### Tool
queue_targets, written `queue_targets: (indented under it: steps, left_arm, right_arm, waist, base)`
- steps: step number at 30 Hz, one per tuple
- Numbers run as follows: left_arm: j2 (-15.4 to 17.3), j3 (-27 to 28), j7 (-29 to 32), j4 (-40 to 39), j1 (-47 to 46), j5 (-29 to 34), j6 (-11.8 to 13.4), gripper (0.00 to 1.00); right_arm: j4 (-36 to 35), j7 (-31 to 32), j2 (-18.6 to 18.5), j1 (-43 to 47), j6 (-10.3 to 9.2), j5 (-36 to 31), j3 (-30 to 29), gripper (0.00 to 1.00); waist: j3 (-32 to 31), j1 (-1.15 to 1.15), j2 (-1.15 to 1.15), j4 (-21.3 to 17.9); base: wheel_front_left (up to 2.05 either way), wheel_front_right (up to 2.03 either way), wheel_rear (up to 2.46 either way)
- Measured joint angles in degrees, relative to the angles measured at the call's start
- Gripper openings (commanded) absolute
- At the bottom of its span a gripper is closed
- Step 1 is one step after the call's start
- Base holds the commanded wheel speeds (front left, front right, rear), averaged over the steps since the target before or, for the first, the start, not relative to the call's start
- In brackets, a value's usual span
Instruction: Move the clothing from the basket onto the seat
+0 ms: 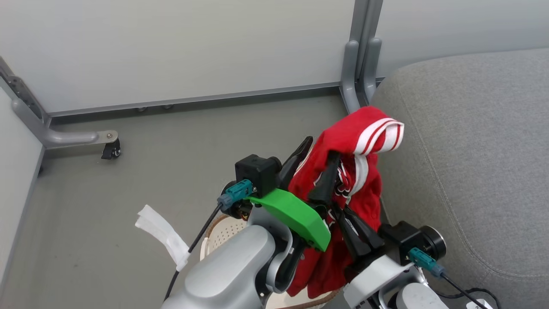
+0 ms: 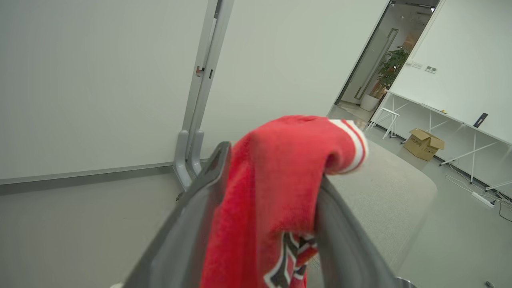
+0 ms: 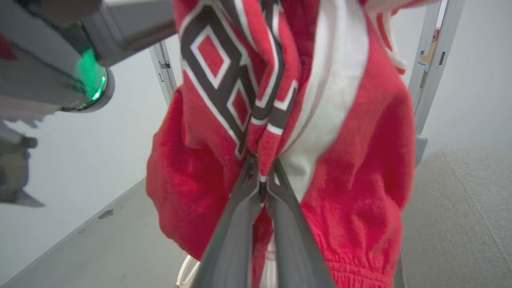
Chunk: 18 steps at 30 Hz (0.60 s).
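Left hand (image 1: 319, 151) is uppermost, its two dark fingers apart with a thick bunch of the jersey (image 1: 343, 141) between them and touching both. A striped cuff folds over past the fingertip on the seat side. From there the red cloth hangs straight down.

Just below, nearer the robot, the right hand (image 3: 262, 166) has its fingers pressed together on a narrow fold of the jersey, right under the dark white-edged lettering and beside a white panel. The left hand is opening, and the right holds the jersey in the air. Its lower part dangles beneath them over the basket (image 1: 223, 234), of which a slice of perforated cream wall and brown rim shows under the left forearm.

Immediately to the right of both hands lies the seat (image 1: 472, 150), a broad grey cushion. The jersey hangs beside its rounded edge, and whether the cloth brushes it cannot be told.

Beyond the left hand's fingertips are the grey floor (image 1: 171, 141), a grey post (image 1: 360, 64) and pale wall panels (image 1: 171, 43). Farther to the left a small caster (image 1: 111, 150) stands on the floor.
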Motion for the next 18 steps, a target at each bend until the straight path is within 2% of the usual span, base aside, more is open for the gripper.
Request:
queue_targets:
  steps: [18]
  left_arm:
    - [-0.01,-0.62,-0.01,0.96,-0.25,-0.55,0.02,1.0]
  right_arm:
    - [-0.3,0.01,0.02,0.41,0.0,0.43,-1.14,0.0]
  waist:
    - [0.07,0.0,0.0,-0.14]
  base:
    - [0.0,0.0,0.0]
